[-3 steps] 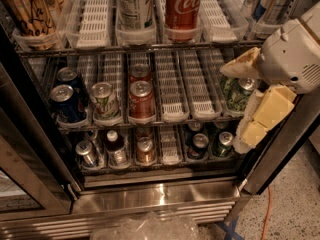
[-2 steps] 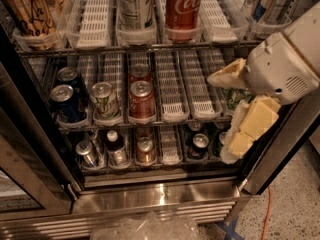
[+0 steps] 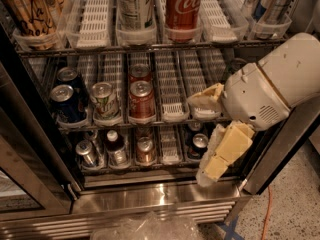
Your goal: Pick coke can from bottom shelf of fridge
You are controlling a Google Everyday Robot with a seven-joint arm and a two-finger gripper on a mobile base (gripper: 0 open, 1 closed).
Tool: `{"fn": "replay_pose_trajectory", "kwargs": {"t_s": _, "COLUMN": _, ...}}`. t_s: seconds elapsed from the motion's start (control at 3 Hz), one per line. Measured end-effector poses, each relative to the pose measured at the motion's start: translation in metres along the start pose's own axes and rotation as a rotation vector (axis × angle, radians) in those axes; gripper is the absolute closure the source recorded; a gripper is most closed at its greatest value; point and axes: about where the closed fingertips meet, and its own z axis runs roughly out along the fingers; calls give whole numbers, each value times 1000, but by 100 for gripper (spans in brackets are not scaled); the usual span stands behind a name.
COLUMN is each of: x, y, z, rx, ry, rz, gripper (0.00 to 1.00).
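The fridge (image 3: 150,199) stands open, with wire shelves and white slotted lanes. A red coke can (image 3: 141,100) with a silver lid stands at the front of a middle lane, one level above the lowest, with a second red can (image 3: 140,73) right behind it. My gripper (image 3: 211,134) is open and empty in front of the fridge's right side, to the right of the coke can and apart from it. Its upper finger (image 3: 205,98) is at that shelf's height and its lower finger (image 3: 222,151) hangs before the lowest level.
Blue cans (image 3: 65,103) and a white-and-green can (image 3: 104,99) stand left of the coke can. The lowest level holds a silver can (image 3: 86,153), a dark bottle (image 3: 116,149), a copper-brown can (image 3: 145,151) and a dark can (image 3: 199,144). A Coca-Cola can (image 3: 183,6) stands above. An orange cable (image 3: 267,214) lies on the floor.
My gripper and arm have moved left and a little down, from the fridge's right frame to in front of the right-hand lanes. The cans have not moved.
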Motion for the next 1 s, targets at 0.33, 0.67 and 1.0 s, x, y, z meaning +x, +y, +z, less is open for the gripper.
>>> {"fn": "replay_pose_trajectory", "kwargs": {"t_s": 0.33, "x": -2, "y": -4, "z": 8, "rx": 36, "ry": -84, "rz": 3, "gripper": 0}}
{"fn": "replay_pose_trajectory", "kwargs": {"t_s": 0.67, "x": 0, "y": -16, "z": 33, "rx": 107, "ry": -278, "rz": 33, "gripper": 0}}
{"fn": "replay_pose_trajectory", "kwargs": {"t_s": 1.0, "x": -16, "y": -31, "z": 25, "rx": 180, "ry": -357, "rz": 42, "gripper": 0}}
